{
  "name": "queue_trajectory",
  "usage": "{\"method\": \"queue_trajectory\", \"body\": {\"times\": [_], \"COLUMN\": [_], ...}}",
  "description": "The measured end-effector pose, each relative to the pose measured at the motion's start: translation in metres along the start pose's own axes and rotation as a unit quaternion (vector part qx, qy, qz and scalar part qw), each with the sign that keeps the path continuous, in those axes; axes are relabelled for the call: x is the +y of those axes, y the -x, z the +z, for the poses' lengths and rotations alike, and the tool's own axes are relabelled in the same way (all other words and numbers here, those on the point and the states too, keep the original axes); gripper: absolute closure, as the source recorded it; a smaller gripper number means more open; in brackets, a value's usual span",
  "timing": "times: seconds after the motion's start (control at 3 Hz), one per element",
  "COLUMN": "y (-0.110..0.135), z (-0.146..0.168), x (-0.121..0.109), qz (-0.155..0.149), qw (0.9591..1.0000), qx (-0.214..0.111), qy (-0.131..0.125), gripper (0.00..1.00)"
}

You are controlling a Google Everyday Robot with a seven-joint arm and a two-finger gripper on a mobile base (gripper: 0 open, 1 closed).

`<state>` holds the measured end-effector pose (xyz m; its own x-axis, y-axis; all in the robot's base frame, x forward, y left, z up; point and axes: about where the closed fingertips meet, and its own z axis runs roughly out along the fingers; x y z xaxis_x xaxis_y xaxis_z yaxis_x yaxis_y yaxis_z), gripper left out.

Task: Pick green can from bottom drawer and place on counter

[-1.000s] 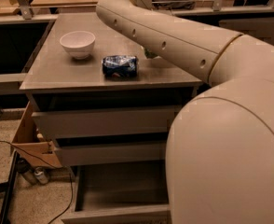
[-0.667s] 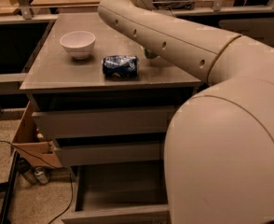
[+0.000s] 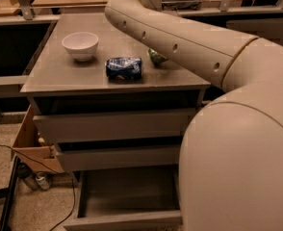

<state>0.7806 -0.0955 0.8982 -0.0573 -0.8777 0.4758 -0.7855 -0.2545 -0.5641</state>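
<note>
Seeing the green can up on the counter just beside the crushed blue can, seemingly delivered as asked, bottom drawer open below, gripper hidden behind the cream arm, so grip impossible to tell.

The arm crosses the tabletop at right, overhanging the green can; the tool is hidden. Bowl and blue can block the centre. The bottom drawer is accessible from above.
</note>
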Motion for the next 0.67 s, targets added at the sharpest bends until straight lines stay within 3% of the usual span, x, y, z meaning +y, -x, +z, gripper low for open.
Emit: {"method": "queue_trajectory", "body": {"times": [0.33, 0.67], "y": [-0.0002, -0.0002], "z": [0.0, 0.0], "x": [0.0004, 0.0004], "qz": [0.0, 0.0], "qw": [1.0, 1.0], "qx": [0.0, 0.0], "qy": [0.0, 0.0], "gripper": [0.0, 0.0]}}
